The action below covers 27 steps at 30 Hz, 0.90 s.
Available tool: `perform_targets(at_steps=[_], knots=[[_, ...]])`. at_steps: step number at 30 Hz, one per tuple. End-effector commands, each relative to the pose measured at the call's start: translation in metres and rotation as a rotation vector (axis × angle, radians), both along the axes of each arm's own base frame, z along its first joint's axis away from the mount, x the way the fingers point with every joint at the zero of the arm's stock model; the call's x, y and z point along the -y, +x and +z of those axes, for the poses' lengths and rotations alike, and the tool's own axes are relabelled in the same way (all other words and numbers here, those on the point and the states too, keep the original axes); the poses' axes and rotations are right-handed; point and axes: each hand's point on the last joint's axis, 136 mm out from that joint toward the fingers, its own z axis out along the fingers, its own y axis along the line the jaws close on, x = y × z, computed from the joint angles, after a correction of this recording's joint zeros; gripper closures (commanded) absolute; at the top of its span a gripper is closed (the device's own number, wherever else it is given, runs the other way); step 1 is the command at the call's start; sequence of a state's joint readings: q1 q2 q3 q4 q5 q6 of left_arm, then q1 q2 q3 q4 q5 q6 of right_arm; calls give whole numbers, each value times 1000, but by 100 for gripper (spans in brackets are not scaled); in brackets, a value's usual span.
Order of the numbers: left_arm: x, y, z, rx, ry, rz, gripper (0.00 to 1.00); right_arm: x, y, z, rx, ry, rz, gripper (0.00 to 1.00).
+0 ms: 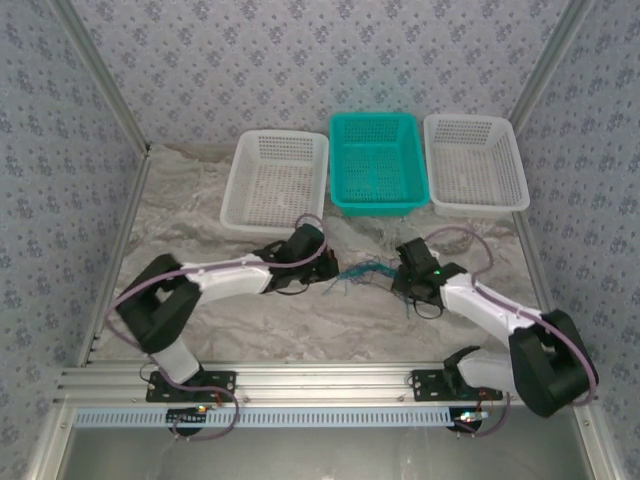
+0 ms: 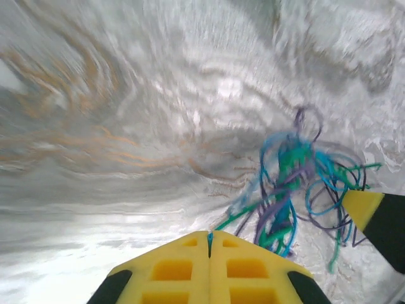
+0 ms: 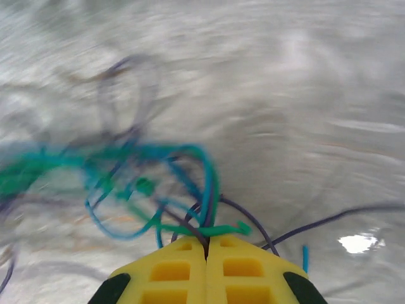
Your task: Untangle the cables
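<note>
The cables (image 1: 362,272) are a small tangle of thin blue, teal-green and dark purple strands, stretched between my two grippers at mid-table. My left gripper (image 1: 328,270) is at the tangle's left end. In the left wrist view its yellow jaws (image 2: 209,235) are pressed together with a thin blue strand pinched at the tips, and the knot of cables (image 2: 291,183) hangs just beyond to the right. My right gripper (image 1: 404,274) is at the right end. In its wrist view the right gripper (image 3: 206,242) is shut on several strands, and the cables (image 3: 158,183) loop out to the left.
Three baskets stand in a row at the back: a white basket (image 1: 240,180) on the left, a teal basket (image 1: 375,118) in the middle and a white basket (image 1: 520,170) on the right. A pale marble pattern covers the table. The right gripper's yellow fingertip (image 2: 364,209) shows in the left wrist view.
</note>
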State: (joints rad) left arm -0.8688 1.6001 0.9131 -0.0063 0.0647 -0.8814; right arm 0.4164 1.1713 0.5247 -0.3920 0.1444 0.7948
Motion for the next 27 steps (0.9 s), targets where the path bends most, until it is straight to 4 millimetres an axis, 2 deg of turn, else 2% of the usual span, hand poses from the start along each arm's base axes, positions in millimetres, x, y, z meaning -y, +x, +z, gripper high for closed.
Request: perform_targets(at_steps=[1,3,6,9,10,12,13,15,16,18,21,23,24,27], knots=[[-51,8,24,145,231,54,100,40,-26,-16,-47,21,-205,100],[-66,7,34,180,275,65,100,50,-30,-20,-31,52,-234,99],[-82,8,41,197,316,94,100,57,-34,-15,-13,29,-238,93],[-76,6,51,224,270,61,100,39,-20,5,47,83,-122,81],[-70,4,53,229,244,38,100,32,-15,15,76,93,-75,73],[-58,2,60,236,194,-2,100,16,-5,46,161,98,47,37],[-54,0,62,238,184,-16,100,12,-2,60,196,85,76,25],[-50,-1,70,246,173,-31,100,0,3,95,310,10,208,5],[-50,-1,73,249,171,-29,100,-5,4,109,360,-27,258,0],[-50,-1,81,259,169,-35,100,-27,7,133,473,-85,413,0],[-49,-3,94,277,190,-76,100,-78,4,147,554,-78,721,1],[-52,-4,99,290,220,-95,100,-100,4,136,519,-123,858,1],[-56,-4,101,295,243,-94,100,-107,5,125,481,-154,909,0],[-69,-1,105,308,286,-70,100,-113,18,90,371,-266,968,0]])
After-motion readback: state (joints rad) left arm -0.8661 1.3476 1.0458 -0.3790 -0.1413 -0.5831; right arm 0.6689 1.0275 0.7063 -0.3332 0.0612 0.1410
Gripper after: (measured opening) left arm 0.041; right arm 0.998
